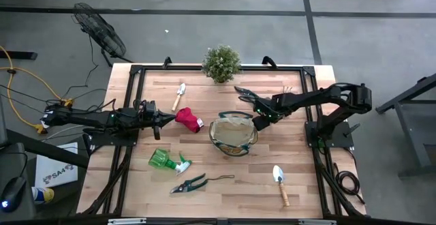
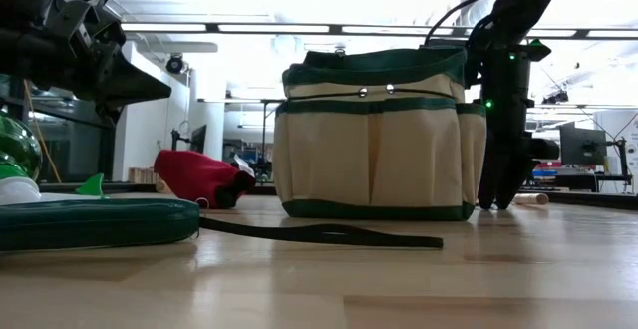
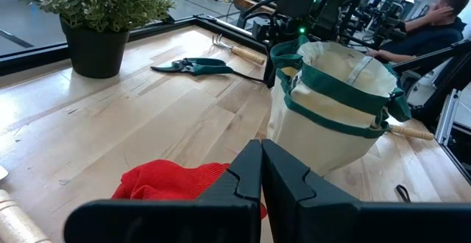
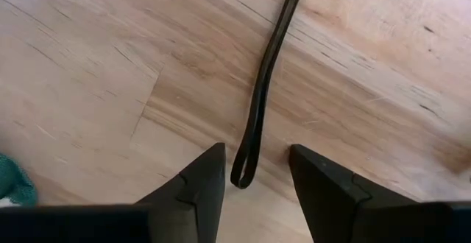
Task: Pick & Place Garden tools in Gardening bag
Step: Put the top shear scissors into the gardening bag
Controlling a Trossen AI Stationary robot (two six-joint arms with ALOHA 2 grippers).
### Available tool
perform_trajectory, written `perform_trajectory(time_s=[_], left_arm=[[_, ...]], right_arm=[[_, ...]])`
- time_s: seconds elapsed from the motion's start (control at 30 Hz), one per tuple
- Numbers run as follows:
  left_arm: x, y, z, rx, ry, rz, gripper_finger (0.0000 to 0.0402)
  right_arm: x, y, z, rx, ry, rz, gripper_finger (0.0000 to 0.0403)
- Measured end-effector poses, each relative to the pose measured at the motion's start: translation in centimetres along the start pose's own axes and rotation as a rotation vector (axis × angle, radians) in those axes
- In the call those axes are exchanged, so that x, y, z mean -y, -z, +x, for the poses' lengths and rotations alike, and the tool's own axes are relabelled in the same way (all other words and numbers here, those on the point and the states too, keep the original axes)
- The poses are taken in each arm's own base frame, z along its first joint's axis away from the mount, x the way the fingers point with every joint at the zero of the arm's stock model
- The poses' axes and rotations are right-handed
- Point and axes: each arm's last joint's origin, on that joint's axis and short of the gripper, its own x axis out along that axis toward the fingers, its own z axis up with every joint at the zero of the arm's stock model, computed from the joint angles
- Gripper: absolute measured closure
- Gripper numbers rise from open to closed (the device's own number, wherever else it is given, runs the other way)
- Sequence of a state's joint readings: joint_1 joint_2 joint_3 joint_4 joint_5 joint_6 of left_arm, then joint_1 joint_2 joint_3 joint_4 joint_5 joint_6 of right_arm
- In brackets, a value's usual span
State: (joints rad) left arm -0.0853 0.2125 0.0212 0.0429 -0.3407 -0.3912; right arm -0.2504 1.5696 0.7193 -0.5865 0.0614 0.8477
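- Your gardening bag (image 1: 234, 135) stands upright near the bench centre, mouth open upward, apparently ready to take tools from above.
- Your potted plant (image 1: 221, 63) sits at the far edge, clear of the work.
- Your right gripper (image 4: 255, 171) is low beside the bag on its right-edge side, jaws spread, straddling the looped end of a dark strap (image 4: 259, 96) on the bench; I judge it is lined up to grasp.
- Your left gripper (image 3: 260, 171) waits toward the left edge, jaws pressed together, empty, pointed at the red glove (image 1: 189, 120).
- Still outside the bag: spray bottle (image 1: 167, 160) and pruners (image 1: 189, 183) near the front edge, one trowel (image 1: 281, 183) front right, another trowel (image 1: 180, 94) far left of centre.
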Motion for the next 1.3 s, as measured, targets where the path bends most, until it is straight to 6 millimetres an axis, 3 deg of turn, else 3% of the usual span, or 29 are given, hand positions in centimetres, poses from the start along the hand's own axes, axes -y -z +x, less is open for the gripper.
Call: perform_trajectory(time_s=[0.17, 0.5, 0.93, 1.3], left_arm=[[0.00, 0.00, 0.00, 0.000, 0.001, 0.000, 0.0400], [0.00, 0.00, 0.00, 0.000, 0.001, 0.000, 0.0400], [0.00, 0.00, 0.00, 0.000, 0.000, 0.000, 0.0400], [0.00, 0.01, 0.00, 0.000, 0.000, 0.000, 0.0400]], right_arm=[[0.03, 0.00, 0.04, 0.005, 0.006, -0.007, 0.0266], [-0.01, -0.07, 0.08, 0.019, 0.009, -0.067, 0.0333], [0.04, -0.07, 0.13, 0.019, 0.016, -0.067, 0.0390], [0.35, 0.11, -0.83, 0.033, 0.003, -0.064, 0.0397]])
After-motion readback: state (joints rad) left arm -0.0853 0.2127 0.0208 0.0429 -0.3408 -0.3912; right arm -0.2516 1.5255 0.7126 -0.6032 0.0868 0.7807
